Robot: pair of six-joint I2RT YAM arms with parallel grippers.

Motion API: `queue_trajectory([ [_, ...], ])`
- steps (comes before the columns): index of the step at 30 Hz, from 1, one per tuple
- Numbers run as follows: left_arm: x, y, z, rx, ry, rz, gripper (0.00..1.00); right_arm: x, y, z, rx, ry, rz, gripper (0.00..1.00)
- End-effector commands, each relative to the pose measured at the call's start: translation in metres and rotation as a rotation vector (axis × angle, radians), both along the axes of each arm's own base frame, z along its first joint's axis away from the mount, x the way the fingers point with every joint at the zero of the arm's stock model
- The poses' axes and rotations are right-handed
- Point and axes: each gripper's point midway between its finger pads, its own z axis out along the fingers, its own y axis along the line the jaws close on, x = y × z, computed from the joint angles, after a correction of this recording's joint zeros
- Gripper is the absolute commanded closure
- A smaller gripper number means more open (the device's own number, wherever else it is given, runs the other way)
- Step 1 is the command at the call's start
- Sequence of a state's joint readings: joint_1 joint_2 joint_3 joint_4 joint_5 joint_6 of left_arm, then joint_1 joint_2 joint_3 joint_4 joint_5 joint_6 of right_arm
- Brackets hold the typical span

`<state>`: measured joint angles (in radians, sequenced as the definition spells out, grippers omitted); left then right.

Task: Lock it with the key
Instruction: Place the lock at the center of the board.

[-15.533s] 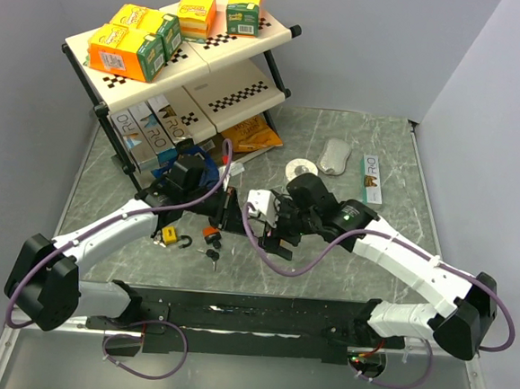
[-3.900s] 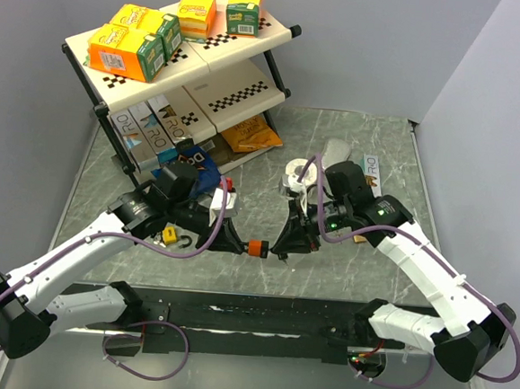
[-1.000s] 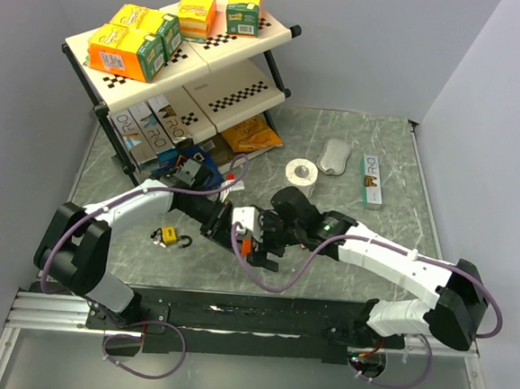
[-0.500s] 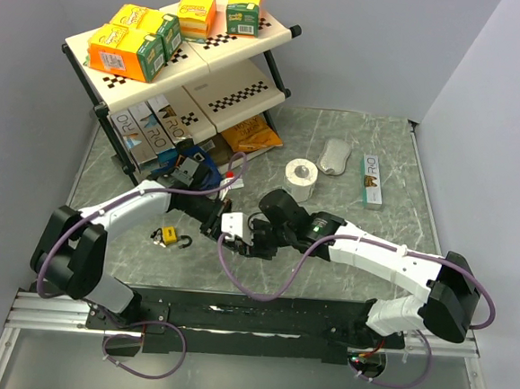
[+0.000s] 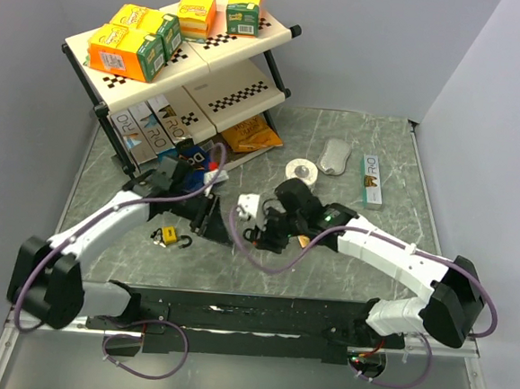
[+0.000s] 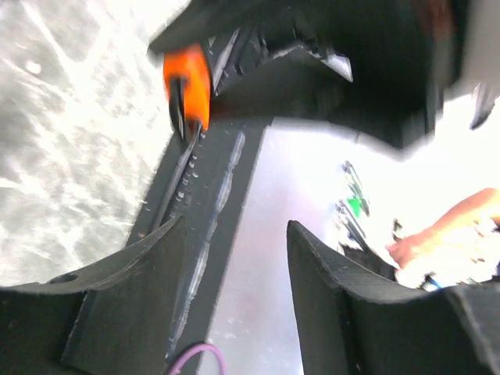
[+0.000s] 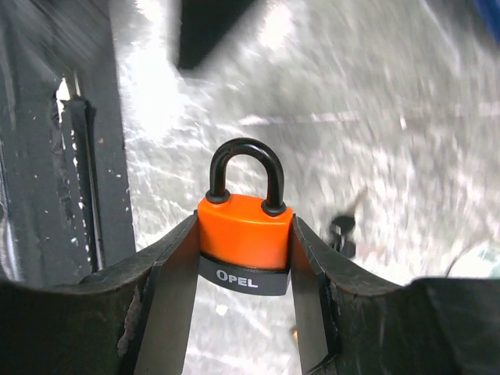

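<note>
While right gripper (image 7: 244, 228) clamps orange padlock (image 7: 244, 244), left gripper (image 6: 234, 234) gapes empty; blurred key (image 7: 344, 228) perhaps beyond.

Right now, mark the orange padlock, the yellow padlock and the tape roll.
orange padlock (image 7: 244, 228): right wrist view, middle of its orange body.
yellow padlock (image 5: 169, 235): top view, its yellow body.
tape roll (image 5: 292, 168): top view, white ring left of the hole.

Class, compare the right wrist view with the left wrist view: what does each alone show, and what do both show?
Only the right wrist view: the OPEL lettering on the orange padlock, its shut shackle, and a blurred key on the table. Only the left wrist view: the left gripper, open and empty. Both: the orange padlock, held by the right gripper.
</note>
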<state>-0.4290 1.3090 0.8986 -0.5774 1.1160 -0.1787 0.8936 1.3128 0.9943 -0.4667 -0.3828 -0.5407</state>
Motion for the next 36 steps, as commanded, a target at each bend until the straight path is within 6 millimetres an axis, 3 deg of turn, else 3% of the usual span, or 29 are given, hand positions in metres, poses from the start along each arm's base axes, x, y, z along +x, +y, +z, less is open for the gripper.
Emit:
queue_trajectory([
  [1, 0.007, 0.015, 0.028, -0.073, -0.15, 0.095, 0.41, 0.013, -0.016, 0.027, 0.102, 0.117, -0.13, 0.9],
  [6, 0.017, 0.027, 0.073, -0.133, -0.49, 0.252, 0.38, 0.029, -0.016, 0.014, 0.11, 0.286, -0.291, 0.9],
  [9, 0.024, 0.038, 0.096, -0.128, -0.657, 0.345, 0.34, 0.039, -0.005, 0.004, 0.105, 0.38, -0.383, 0.91],
  [12, 0.038, 0.057, 0.115, -0.072, -0.808, 0.481, 0.25, 0.048, 0.008, -0.01, 0.092, 0.484, -0.476, 0.93],
  [13, 0.04, 0.061, 0.119, -0.059, -0.842, 0.509, 0.22, 0.055, 0.012, -0.011, 0.099, 0.518, -0.54, 0.93],
  [14, 0.043, 0.065, 0.122, -0.047, -0.872, 0.531, 0.18, 0.057, 0.014, -0.025, 0.069, 0.553, -0.575, 0.93],
  [18, 0.052, 0.082, 0.132, -0.003, -0.992, 0.589, 0.12, 0.073, 0.023, -0.043, 0.05, 0.617, -0.696, 0.92],
  [25, 0.051, 0.088, 0.118, 0.067, -1.021, 0.552, 0.01, 0.097, 0.034, -0.063, 0.029, 0.671, -0.865, 0.88],
  [30, 0.03, 0.076, 0.098, 0.054, -0.997, 0.361, 0.04, 0.105, 0.034, -0.083, -0.027, 0.684, -0.965, 0.88],
  [36, 0.029, 0.076, 0.096, 0.059, -1.008, 0.349, 0.04, 0.106, 0.036, -0.099, -0.08, 0.68, -1.037, 0.87],
])
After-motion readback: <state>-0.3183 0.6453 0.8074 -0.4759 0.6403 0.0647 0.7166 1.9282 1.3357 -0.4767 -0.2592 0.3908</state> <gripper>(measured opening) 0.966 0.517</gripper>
